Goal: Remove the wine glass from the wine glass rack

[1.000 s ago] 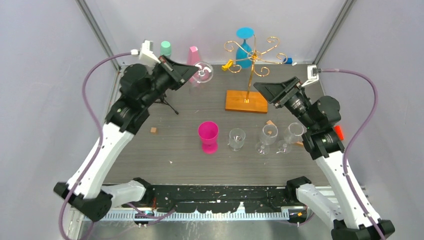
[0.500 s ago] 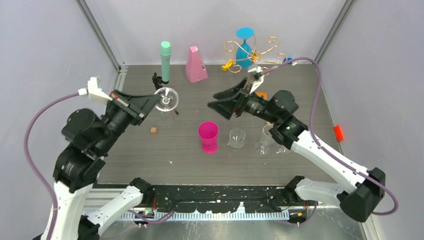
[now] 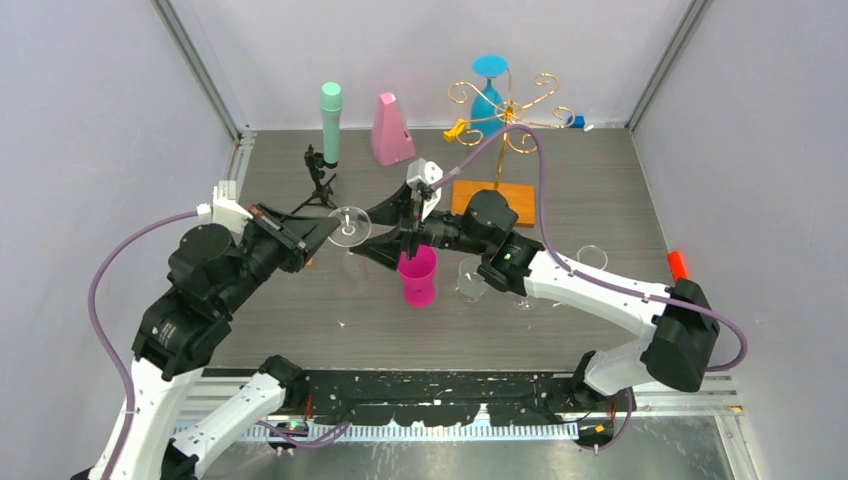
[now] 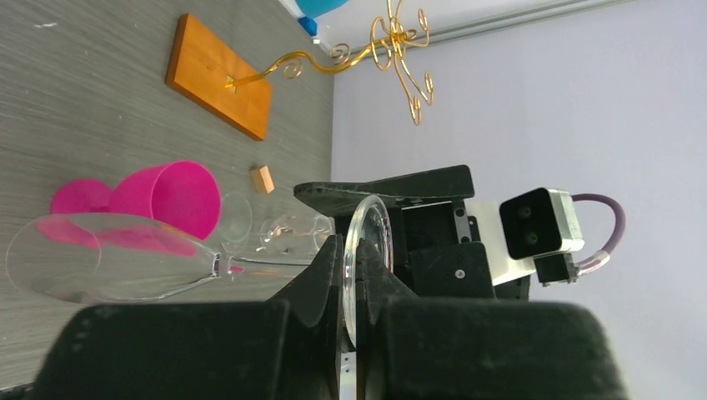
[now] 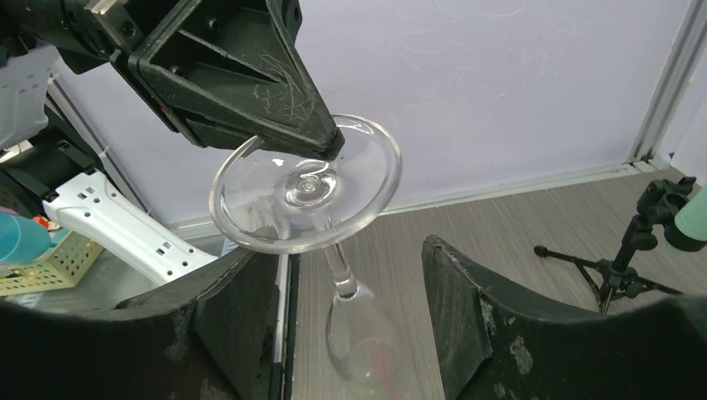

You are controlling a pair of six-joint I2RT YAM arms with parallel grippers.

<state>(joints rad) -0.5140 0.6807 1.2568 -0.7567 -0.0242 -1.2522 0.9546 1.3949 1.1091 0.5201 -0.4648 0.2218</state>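
A clear wine glass (image 3: 349, 222) hangs foot-up and bowl-down over the table's middle left, away from the rack. My left gripper (image 3: 334, 228) is shut on the rim of its round foot (image 4: 363, 250). My right gripper (image 3: 377, 236) is open. In the right wrist view its fingers (image 5: 479, 317) flank the stem (image 5: 338, 267) and bowl without touching them. The wine glass rack (image 3: 507, 108), gold wire on an orange-brown base (image 3: 520, 205), stands at the back right with a blue glass (image 3: 487, 92) standing behind it.
A pink goblet (image 3: 417, 272) stands just below the right gripper, with clear glasses (image 3: 473, 278) to its right. A small black tripod (image 3: 320, 180), a green cylinder (image 3: 330, 120) and a pink cone (image 3: 390, 130) stand at the back left.
My left gripper has carried the glass from the back left toward the table's middle. My right arm has swung left from the rack, and its open fingers now straddle the glass.
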